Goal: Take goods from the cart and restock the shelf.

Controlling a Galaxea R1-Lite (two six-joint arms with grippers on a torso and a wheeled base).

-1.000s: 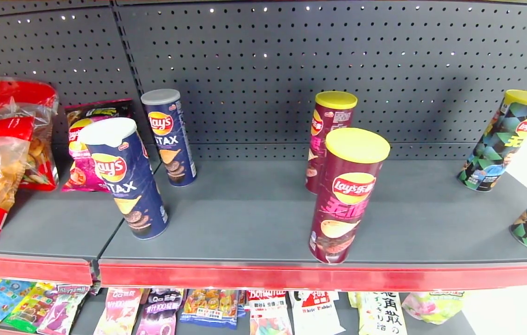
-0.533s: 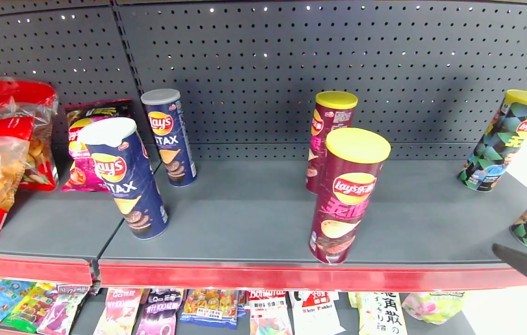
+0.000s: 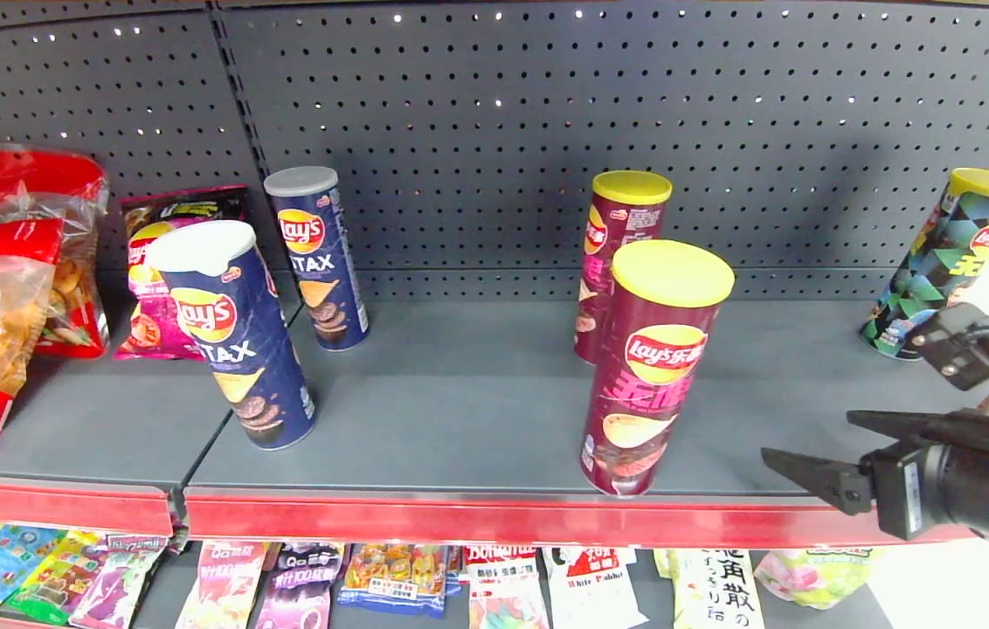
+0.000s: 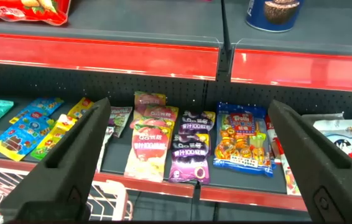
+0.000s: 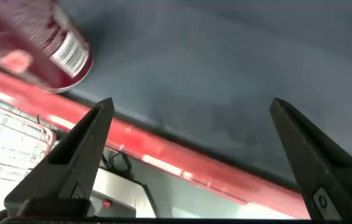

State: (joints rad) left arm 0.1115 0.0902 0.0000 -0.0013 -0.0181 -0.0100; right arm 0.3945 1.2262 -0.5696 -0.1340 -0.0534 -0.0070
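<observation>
My right gripper (image 3: 809, 437) hovers open and empty at the front right of the grey shelf (image 3: 477, 411), a short way right of the nearer maroon chip can (image 3: 652, 367). That can's base (image 5: 58, 50) appears beside my right gripper (image 5: 191, 106), above the shelf's red front edge (image 5: 163, 149). A second maroon can (image 3: 617, 253) stands behind the first. Two blue cans (image 3: 237, 336) (image 3: 317, 258) stand to the left. My left gripper (image 4: 188, 106) is open and empty, facing the lower shelf's snack packets (image 4: 185, 152).
A patterned can (image 3: 940, 262) stands at the far right by the pegboard back wall (image 3: 547, 131). Snack bags (image 3: 5, 288) fill the shelf's left end. White cart wire (image 4: 111, 202) lies below the left gripper. The grey shelf has bare room between the blue and maroon cans.
My right gripper has come into the head view from the lower right and moved left toward the nearer maroon can, open and empty. The cans have not moved.
</observation>
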